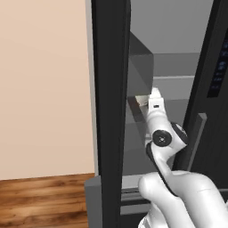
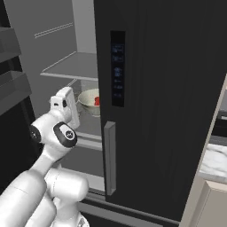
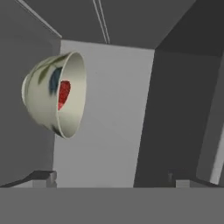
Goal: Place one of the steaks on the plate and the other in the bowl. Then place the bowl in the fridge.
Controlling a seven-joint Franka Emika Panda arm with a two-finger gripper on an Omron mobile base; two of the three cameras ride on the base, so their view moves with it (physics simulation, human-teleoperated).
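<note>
Well, the fridge (image 2: 155,111) stands with its left door swung wide, and the bowl (image 2: 90,101) sits on a grey shelf inside, one red steak (image 3: 64,93) lying in it. In the hand view the bowl appears at about ten o'clock (that view is rolled sideways). The gripper (image 3: 113,178) has its fingertips (image 3: 43,177) spread wide apart, nothing between them, clear of the bowl.

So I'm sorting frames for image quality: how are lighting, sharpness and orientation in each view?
Left base view: flat, even light, the fridge door edge blocking the middle. Right base view: dim grey interior, the bowl small and soft. Hand view: rolled sideways, so the bowl looks tipped; steak slightly blurred, no glare.
</note>
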